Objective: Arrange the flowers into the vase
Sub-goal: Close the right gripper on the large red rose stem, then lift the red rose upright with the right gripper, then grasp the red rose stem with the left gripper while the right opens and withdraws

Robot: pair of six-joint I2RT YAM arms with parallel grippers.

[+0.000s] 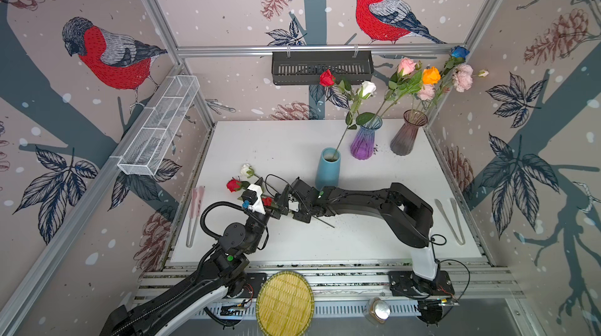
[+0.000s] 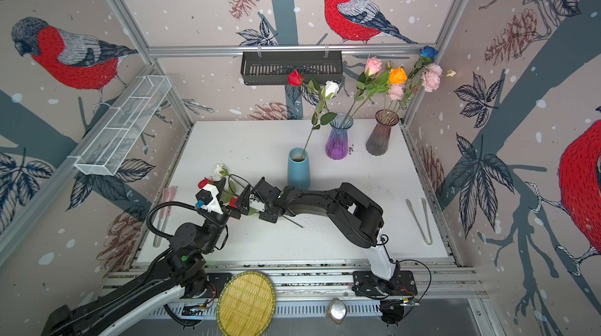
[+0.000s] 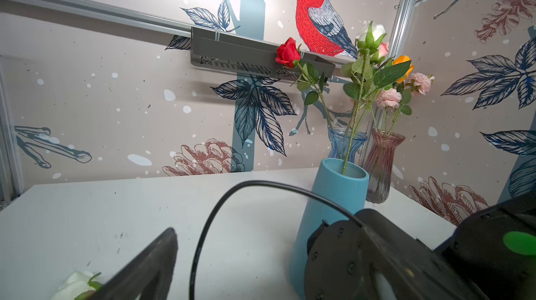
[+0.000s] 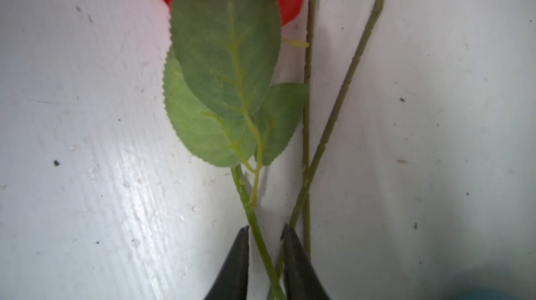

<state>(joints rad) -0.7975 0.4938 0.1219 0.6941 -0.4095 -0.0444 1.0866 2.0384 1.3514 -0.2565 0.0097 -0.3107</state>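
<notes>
so the flowers still loose are three lying on the white table [image 1: 292, 142] near its left-front part: a red rose [image 1: 233, 185], a white rose [image 1: 247, 170] just behind it, and another red bloom [image 1: 267, 201] tucked between my two arms. In the right wrist view my right gripper [image 4: 265, 255] has its jaws nearly together straddling one green stem [image 4: 255, 226] just below its leaves, two more stems crossing right beside it, and I honestly can't tell if it's actually pinching yet. Left gripper [image 1: 265, 188] hangs over the same pile with jaws wide apart, holding nothing. The blue vase [image 1: 327, 168] stands just behind the right wrist with one white-rose stem in it, the purple vase [image 1: 365, 141] and the smoky pink vase [image 1: 408, 136] sit farther back right, close to the rear edge, both already stuffed. Middle and front-right of the table are open, only tongs [image 1: 450, 220] along the right edge
</notes>
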